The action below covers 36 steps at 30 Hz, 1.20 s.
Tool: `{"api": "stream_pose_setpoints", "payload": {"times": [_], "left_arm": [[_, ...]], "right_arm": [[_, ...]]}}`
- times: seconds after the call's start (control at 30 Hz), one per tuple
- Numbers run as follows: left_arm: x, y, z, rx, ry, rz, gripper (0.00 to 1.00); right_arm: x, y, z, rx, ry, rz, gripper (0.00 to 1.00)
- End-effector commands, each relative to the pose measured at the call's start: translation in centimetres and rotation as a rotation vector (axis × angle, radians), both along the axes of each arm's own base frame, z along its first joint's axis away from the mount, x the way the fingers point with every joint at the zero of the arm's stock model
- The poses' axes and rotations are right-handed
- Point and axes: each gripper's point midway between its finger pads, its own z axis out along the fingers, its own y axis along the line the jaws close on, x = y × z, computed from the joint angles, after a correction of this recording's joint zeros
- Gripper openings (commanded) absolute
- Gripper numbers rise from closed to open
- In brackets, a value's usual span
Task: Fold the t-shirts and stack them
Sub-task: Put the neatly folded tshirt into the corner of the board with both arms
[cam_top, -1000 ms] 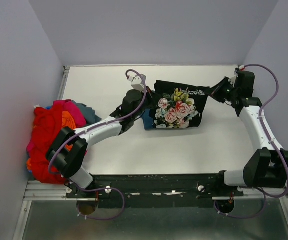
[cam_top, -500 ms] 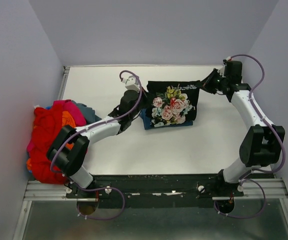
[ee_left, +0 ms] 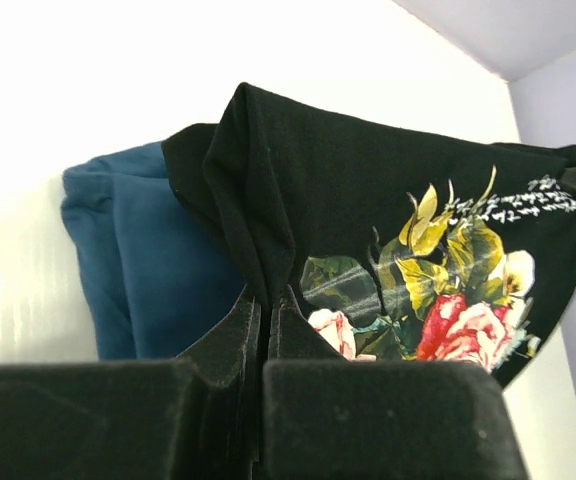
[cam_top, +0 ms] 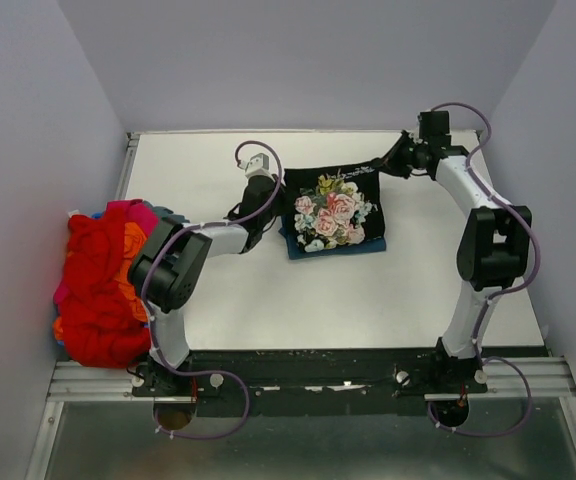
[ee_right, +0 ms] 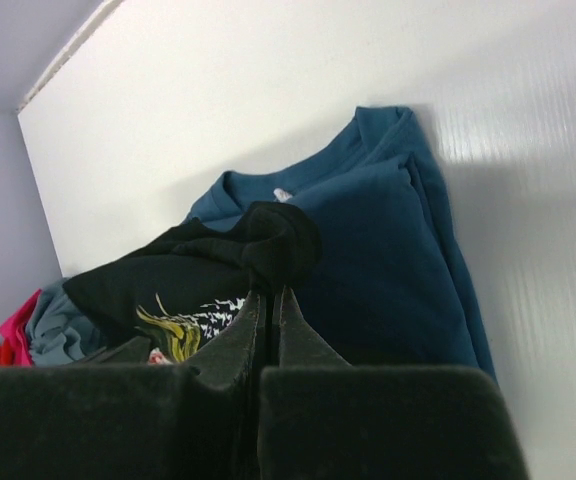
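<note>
The black t-shirt with the rose print (cam_top: 334,207) hangs stretched between both grippers, over a folded teal-blue t-shirt (cam_top: 301,251) lying flat on the table. My left gripper (cam_top: 280,200) is shut on the black shirt's left corner (ee_left: 258,230), and the teal shirt (ee_left: 133,270) shows beneath it. My right gripper (cam_top: 388,165) is shut on the bunched right corner (ee_right: 280,245), above the teal shirt (ee_right: 388,260). Loose red, orange and pink t-shirts (cam_top: 98,275) are piled at the table's left edge.
White table (cam_top: 268,290) with a raised rim at the left (cam_top: 126,165) and lilac walls on three sides. A grey-blue shirt (ee_right: 53,320) and a pink one (ee_right: 13,335) of the pile show at the lower left of the right wrist view.
Both grippers have carried the black shirt left, and it still hangs over the teal one. The right arm swung toward the back of the table. Both grips are unchanged.
</note>
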Motion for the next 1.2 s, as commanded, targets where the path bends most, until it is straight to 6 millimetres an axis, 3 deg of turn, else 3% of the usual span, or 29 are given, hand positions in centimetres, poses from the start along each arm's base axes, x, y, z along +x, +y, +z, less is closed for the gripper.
{"api": "stream_pose_setpoints", "payload": {"times": [0.0,0.03,0.1,0.13,0.17,0.27,0.37,0.43,0.5,0.53,0.6,0.67,0.73,0.87,0.97,1.07,1.17], "left_arm": [[3.1,1.1,-2.3,-0.011,0.025,0.027,0.0],[3.6,1.1,-2.8,-0.014,0.033,0.023,0.12],[4.7,1.1,-3.3,-0.023,0.05,0.007,0.48],[4.8,0.7,-3.5,-0.032,0.068,-0.031,0.62],[5.1,0.7,-3.3,-0.033,0.079,-0.039,0.71],[5.1,2.0,-1.9,0.013,0.068,-0.015,0.88],[4.5,3.2,0.3,0.066,0.053,0.006,0.94],[4.0,4.0,1.6,0.099,0.043,0.033,0.94],[3.1,4.3,2.4,0.1,0.044,0.03,0.87],[2.4,4.0,2.9,0.082,0.036,0.013,0.78],[1.2,2.2,3.8,0.022,0.023,-0.06,0.41],[0.1,0.0,3.8,-0.03,0.044,-0.138,0.12],[-1.3,-2.1,2.6,-0.071,0.095,-0.211,0.0],[-4.1,-5.1,-0.7,-0.109,0.174,-0.289,0.0],[-5.4,-5.9,-3.5,-0.106,0.228,-0.308,0.0],[-6.1,-5.5,-6.4,-0.1,0.289,-0.292,0.0],[-5.8,-4.4,-7.5,-0.035,0.29,-0.245,0.0]], "right_arm": [[3.3,-1.4,-1.1,-0.048,-0.004,-0.066,0.06],[3.8,-1.3,-1.4,-0.052,0.001,-0.064,0.16],[4.5,-1.3,-2.4,-0.071,0.015,-0.065,0.81],[4.6,-1.5,-2.5,-0.08,0.018,-0.065,0.95],[4.6,-1.6,-2.4,-0.093,0.014,-0.064,1.0],[3.6,-2.1,-1.9,-0.137,-0.013,-0.061,1.0],[1.9,-1.6,-0.6,-0.128,-0.074,-0.029,0.89],[0.2,0.0,0.3,-0.052,-0.116,0.043,0.71],[-1.7,1.6,-0.4,0.016,-0.123,0.113,0.51],[-2.3,2.3,-0.1,0.05,-0.142,0.145,0.38],[-3.2,3.7,0.3,0.13,-0.174,0.212,0.14],[-3.8,4.9,0.0,0.206,-0.167,0.263,0.01],[-4.6,5.8,-0.8,0.285,-0.153,0.299,0.01],[-6.8,6.6,-3.2,0.387,-0.124,0.31,0.0],[-7.9,6.8,-5.8,0.421,-0.074,0.306,0.01],[-8.2,6.4,-8.7,0.417,-0.004,0.266,0.01],[-8.1,5.6,-10.8,0.383,0.062,0.207,0.01]]}}
